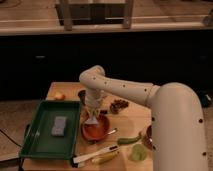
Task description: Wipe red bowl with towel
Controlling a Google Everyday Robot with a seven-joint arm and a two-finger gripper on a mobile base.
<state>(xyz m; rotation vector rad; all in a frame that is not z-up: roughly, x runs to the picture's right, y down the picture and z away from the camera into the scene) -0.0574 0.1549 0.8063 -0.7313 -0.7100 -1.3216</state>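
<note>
The red bowl (pixel 96 130) sits on the wooden table (pixel 125 155) just right of the green tray. My gripper (pixel 93 117) hangs down from the white arm and sits right over the bowl's left part, holding a pale towel (pixel 93 120) that touches the bowl's inside. The arm reaches in from the right, its wrist above the bowl.
A green tray (pixel 42 145) with a grey sponge (pixel 59 126) lies at the left. A banana (pixel 105 158), a white-handled tool (pixel 92 155), a green pepper (pixel 129 139), a green round fruit (pixel 138 152), a dark cup (pixel 83 95), an orange (pixel 59 96) and brown pieces (pixel 119 105) surround the bowl.
</note>
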